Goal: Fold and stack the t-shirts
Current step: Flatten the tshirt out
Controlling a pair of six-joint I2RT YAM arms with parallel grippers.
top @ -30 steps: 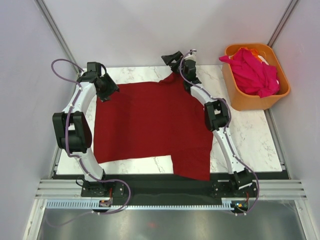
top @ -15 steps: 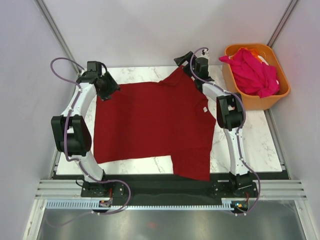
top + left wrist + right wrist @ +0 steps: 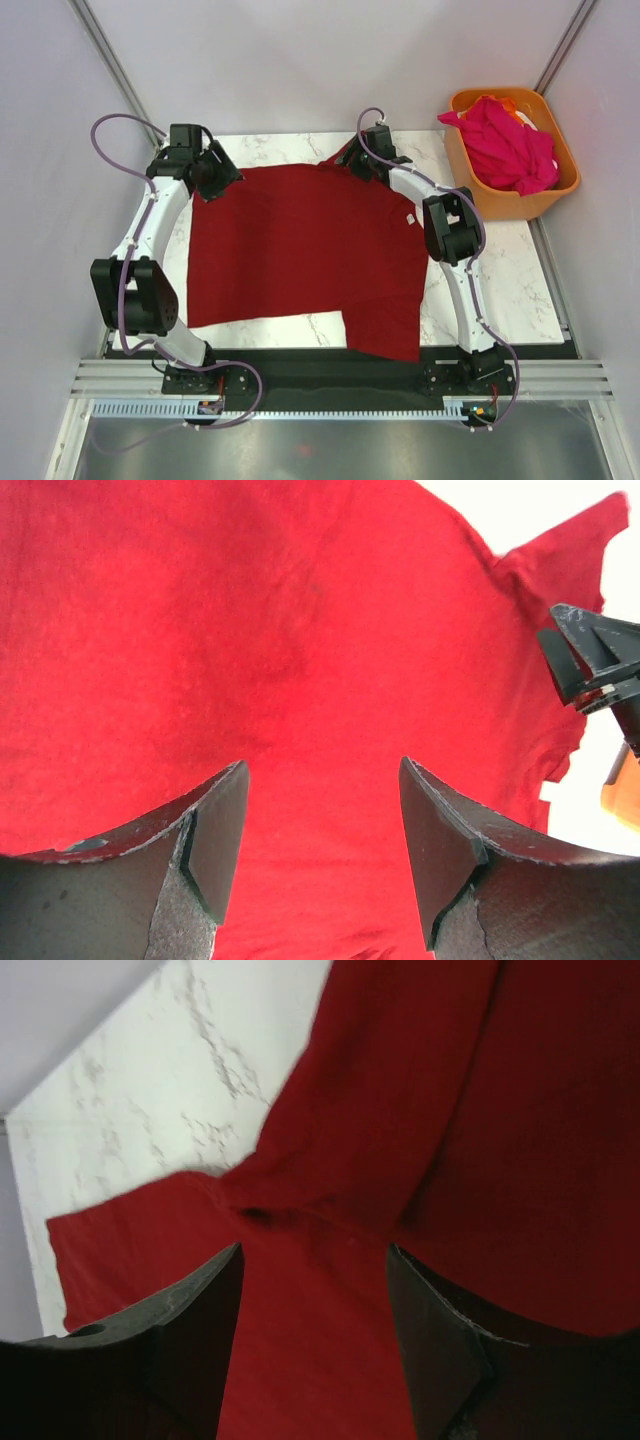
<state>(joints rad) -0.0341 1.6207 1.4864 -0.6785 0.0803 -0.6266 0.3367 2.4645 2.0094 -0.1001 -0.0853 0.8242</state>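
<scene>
One crimson t-shirt [image 3: 300,255] lies spread flat mid-frame, limp and light, best pinched at corners or hem; a pink t-shirt [image 3: 508,145] sits heaped in the orange tub [image 3: 560,185], upper right. Left gripper [image 3: 318,830] and right gripper [image 3: 312,1305] hover agape, holding nothing; cloth contact is unclear

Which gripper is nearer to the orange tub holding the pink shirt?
Right. The right gripper is over the red shirt's far right corner, a short way left of the orange tub. The left gripper is at the shirt's far left corner, much farther away.
</scene>
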